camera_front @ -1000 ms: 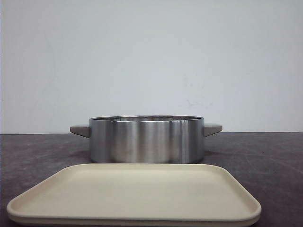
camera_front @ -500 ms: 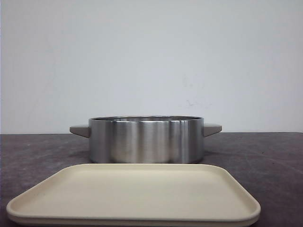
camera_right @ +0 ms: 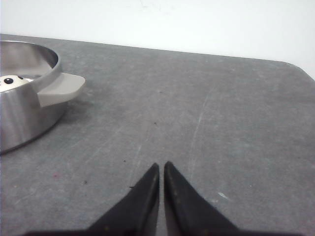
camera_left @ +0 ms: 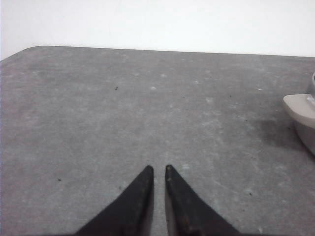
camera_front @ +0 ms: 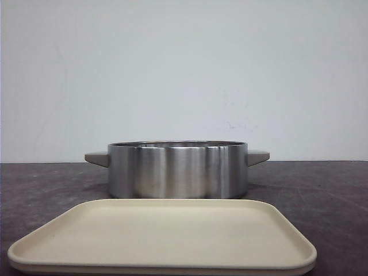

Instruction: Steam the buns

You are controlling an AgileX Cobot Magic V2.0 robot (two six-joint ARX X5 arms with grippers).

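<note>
1. One bun (camera_right: 9, 81) is all that shows: a sliver of white dome with a black eye spot, inside the steel pot (camera_front: 178, 170), seen only from the right wrist. How many buns sit in there cannot be told; the front view looks at the pot wall side-on and the inside is hidden.
2. Pot stands upright on the dark table (camera_front: 322, 195), grey lug handles out to each side. Right-side handle (camera_right: 60, 88) is well ahead of the right fingertips and off to one side; the other handle (camera_left: 301, 109) sits likewise ahead of and away from the left fingertips.
3. Cream tray (camera_front: 167, 238) lies flat just in front of the pot, bare on top.
4. Left gripper (camera_left: 158, 172): fingers nearly together, a thin gap only, nothing between them, bare table ahead.
5. Right gripper (camera_right: 161, 168): fingers likewise almost touching, holding nothing, bare table ahead.
6. Judgement: with the tray bare and a bun in the pot, loading looks done or close to it; both arms appear parked clear of the pot.
7. Next move, if any: no lid is in view, so covering cannot be planned from here. Any further bun work calls for opening the fingers first and coming in over the rim from above.
</note>
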